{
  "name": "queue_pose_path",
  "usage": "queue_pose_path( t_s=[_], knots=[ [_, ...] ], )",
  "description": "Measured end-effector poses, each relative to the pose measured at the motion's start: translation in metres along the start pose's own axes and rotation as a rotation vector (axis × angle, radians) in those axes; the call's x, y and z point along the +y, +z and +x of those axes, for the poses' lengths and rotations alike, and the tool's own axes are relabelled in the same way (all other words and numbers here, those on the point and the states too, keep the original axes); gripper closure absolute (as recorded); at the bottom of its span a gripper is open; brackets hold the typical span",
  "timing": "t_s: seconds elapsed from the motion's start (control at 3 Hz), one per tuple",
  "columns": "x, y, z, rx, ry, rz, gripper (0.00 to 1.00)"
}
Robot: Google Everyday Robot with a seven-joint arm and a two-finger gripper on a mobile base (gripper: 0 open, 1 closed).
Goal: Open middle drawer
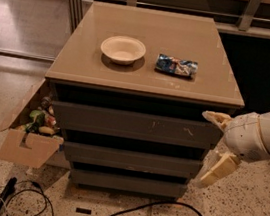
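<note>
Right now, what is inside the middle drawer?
Nothing shows: the plain dark grey-brown middle drawer is closed, its front panel covering the inside. The cream two-finger tool, open, sits right of the tan-topped cabinet.

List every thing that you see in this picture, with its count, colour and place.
cabinet: one, tan top, centre
bowl: one, cream, on cabinet top
packet: one, blue, right of bowl
top drawer: one, dark grey, scratched front
middle drawer: one, dark grey, plain, below it
bottom drawer: one, dark grey, lowest
cardboard box: one, brown, floor left of cabinet
cables: several, black, floor in front
arm: one, white, right of cabinet
end effector: one, beige, open, beside drawers' right edge
</note>
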State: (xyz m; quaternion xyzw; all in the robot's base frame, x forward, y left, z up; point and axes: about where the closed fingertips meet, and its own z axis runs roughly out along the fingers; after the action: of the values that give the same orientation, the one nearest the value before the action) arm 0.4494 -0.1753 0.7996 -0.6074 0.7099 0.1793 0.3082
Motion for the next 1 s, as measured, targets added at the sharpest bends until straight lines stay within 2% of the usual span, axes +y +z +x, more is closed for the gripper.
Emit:
queue_pose_path(
  t_s=[0.33,0.67,1.0],
  knots=[
    [0.009,0.012,0.004,0.006,0.029,-0.005,0.00],
    [0.022,0.035,0.017,0.015,0.085,-0.004,0.00],
    [0.038,0.069,0.040,0.004,0.113,-0.005,0.00]
  ],
)
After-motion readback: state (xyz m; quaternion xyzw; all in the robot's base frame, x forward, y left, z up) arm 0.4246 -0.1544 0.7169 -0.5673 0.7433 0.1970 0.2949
